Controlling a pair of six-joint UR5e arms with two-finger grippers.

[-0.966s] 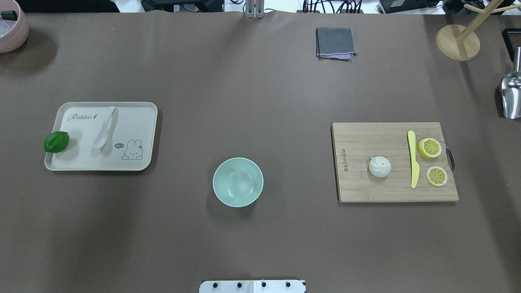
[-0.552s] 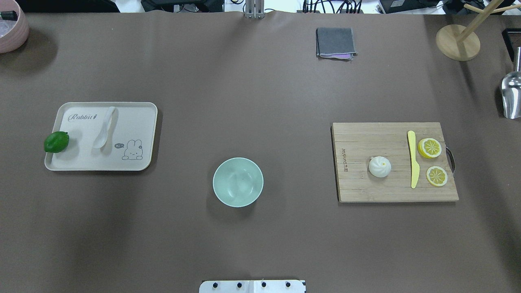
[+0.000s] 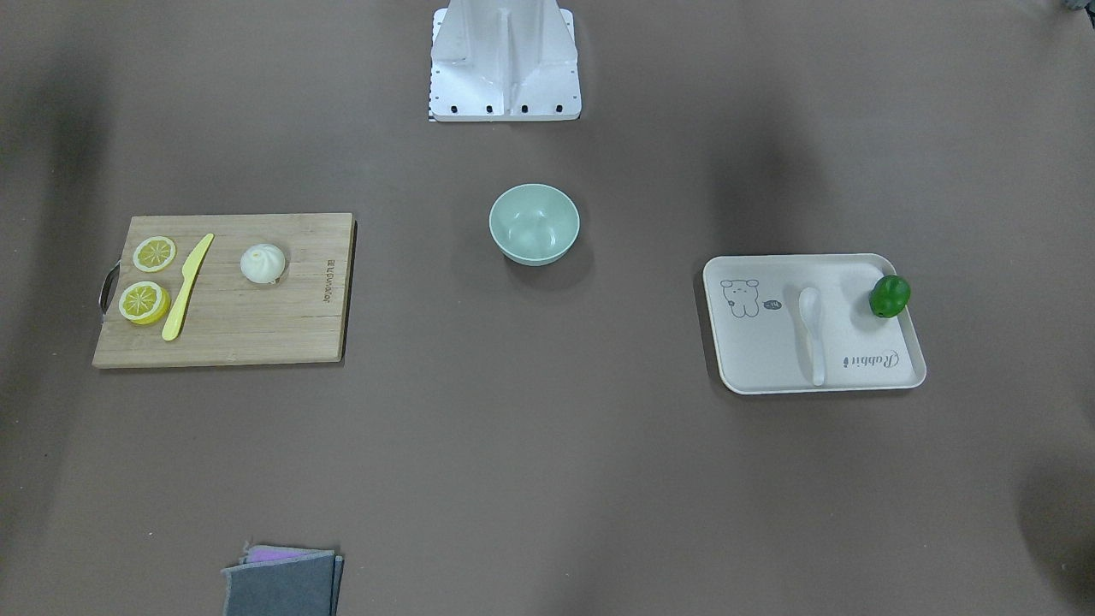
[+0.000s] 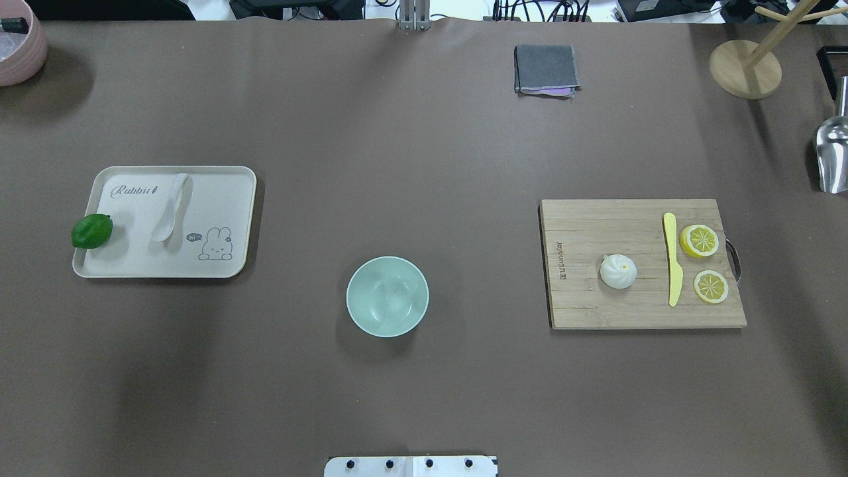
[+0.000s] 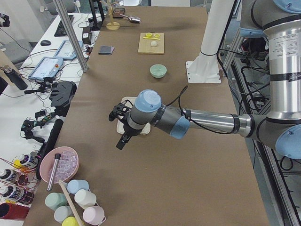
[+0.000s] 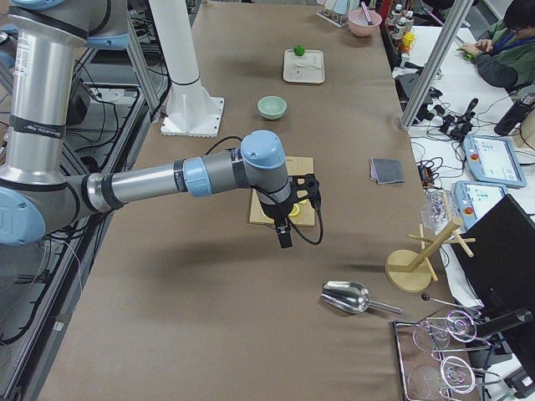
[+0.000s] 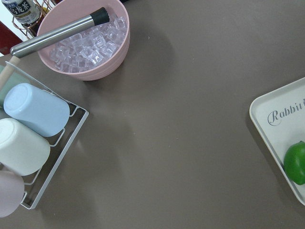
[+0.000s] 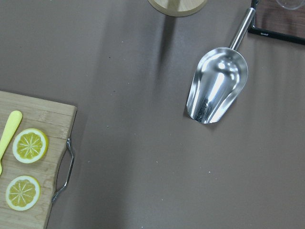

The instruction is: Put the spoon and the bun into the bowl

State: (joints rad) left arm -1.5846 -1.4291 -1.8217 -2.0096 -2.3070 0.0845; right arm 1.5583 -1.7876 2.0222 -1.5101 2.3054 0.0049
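Spoon (image 4: 169, 207), bun (image 4: 618, 271) and bowl (image 4: 387, 296) lie unmoved since before; whether left claw (image 5: 120, 142) and right claw (image 6: 285, 236) are clenched, I cannot tell.

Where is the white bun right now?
In the overhead view, the bun sits on the wooden cutting board at right, left of the yellow knife.

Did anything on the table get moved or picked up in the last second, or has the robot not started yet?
Nothing visibly changed. Seen from overhead, the spoon lies on the tray, the bun sits on the cutting board, and the bowl stands empty between them, all exactly where they were a second ago.
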